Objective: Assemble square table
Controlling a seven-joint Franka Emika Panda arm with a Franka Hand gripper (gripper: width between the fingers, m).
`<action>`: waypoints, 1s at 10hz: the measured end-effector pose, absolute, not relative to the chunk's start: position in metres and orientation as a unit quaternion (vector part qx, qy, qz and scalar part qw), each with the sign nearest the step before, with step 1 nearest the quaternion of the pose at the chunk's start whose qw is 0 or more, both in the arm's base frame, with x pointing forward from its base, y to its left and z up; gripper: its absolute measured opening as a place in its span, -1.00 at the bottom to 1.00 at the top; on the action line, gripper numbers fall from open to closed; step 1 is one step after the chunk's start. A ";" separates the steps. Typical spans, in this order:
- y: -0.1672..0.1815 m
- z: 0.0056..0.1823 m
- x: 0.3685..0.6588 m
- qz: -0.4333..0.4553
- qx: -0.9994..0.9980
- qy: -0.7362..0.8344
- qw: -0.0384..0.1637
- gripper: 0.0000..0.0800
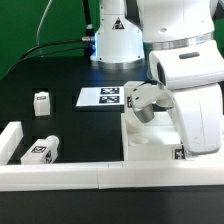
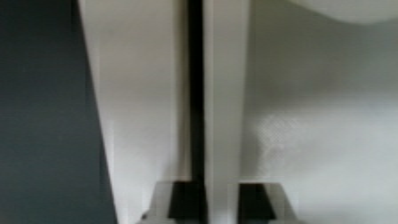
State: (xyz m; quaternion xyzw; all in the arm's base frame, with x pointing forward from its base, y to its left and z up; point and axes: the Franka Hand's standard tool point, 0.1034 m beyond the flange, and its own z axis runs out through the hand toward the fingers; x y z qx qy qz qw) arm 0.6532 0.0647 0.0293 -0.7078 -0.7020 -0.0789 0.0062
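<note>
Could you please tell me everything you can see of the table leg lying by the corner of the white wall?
The leg is a short, blocky white piece, plastic by its look, with black-and-white tags on the faces that show. It appears to lie on its side on the black table, loose and slightly askew. It is at the exterior view's left, in the corner formed by the low white wall. It sits close to that wall, but contact cannot be told. Nothing else is near it. The wrist view does not show it.

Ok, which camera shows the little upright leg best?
The exterior view: the upright leg stands unobstructed on the black table, toward the exterior view's left. The wrist view shows none of it, only close white surfaces split by a dark line.
</note>
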 end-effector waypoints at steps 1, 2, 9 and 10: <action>0.064 0.029 0.653 -0.079 -0.709 -0.701 0.006 -0.73; 0.064 0.029 0.653 -0.078 -0.710 -0.700 0.007 -0.31; 0.031 0.057 0.660 -0.057 -0.850 -0.524 0.018 0.61; 0.031 0.057 0.660 -0.056 -0.868 -0.493 0.020 0.62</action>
